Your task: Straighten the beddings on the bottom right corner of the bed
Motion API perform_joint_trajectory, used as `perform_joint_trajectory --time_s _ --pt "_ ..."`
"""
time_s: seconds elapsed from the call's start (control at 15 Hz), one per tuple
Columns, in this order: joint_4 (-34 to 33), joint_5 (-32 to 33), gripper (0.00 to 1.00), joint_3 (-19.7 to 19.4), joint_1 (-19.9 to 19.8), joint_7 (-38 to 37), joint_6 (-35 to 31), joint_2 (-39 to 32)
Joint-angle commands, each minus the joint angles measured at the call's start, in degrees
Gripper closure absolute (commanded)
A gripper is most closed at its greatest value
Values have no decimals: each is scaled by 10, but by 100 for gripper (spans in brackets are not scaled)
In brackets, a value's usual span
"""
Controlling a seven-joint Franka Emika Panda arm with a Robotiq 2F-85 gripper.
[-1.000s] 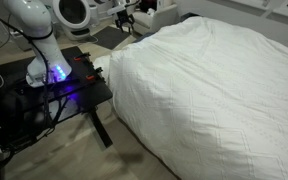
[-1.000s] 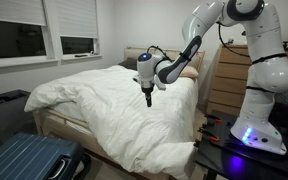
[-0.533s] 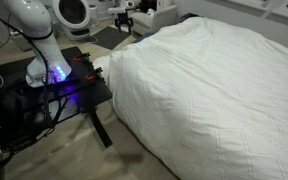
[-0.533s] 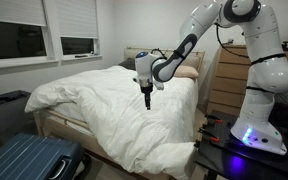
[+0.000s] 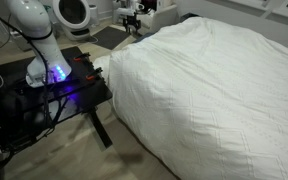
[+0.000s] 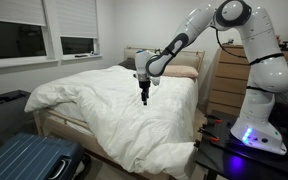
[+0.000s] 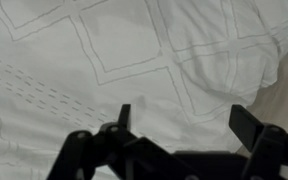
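The white quilted beddings [image 6: 114, 105] cover the bed [image 6: 52, 122] and spill in wrinkled folds over its near corner [image 6: 154, 150]. In the other exterior view the beddings [image 5: 214, 90] fill the right side. My gripper [image 6: 144, 99] hangs over the foot end of the bed, fingers pointing down, well above the fabric. In an exterior view the gripper [image 5: 131, 22] shows small at the top. The wrist view shows the gripper [image 7: 184, 120] open, nothing between its fingers, with stitched white fabric [image 7: 104, 50] below.
A black robot stand [image 5: 64, 85] with a blue glowing base sits beside the bed. A blue suitcase [image 6: 29, 160] lies on the floor at the bed's foot. A wooden dresser [image 6: 227, 80] stands behind the arm. Windows [image 6: 44, 30] line the far wall.
The arm has stretched further out over the bed, carrying the gripper slightly away from the robot base. The jaws stayed open and the beddings have not moved.
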State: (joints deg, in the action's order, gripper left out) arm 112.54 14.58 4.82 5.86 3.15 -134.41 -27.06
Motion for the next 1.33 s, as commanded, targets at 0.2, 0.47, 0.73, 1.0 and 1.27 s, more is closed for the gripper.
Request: perform_joint_trajectory --time_s 0.2,0.47,0.73,1.0,1.27 --pt "-37 -7 0 -9 -14 63 -15 -65" --pt "-48 -25 0 1 -30 97 -9 -103" --pt "-62 -104 0 35 -58 140 51 -130" --pt "-70 -158 0 44 -56 125 153 -142" --pt "-56 -157 0 36 -50 130 157 -149"
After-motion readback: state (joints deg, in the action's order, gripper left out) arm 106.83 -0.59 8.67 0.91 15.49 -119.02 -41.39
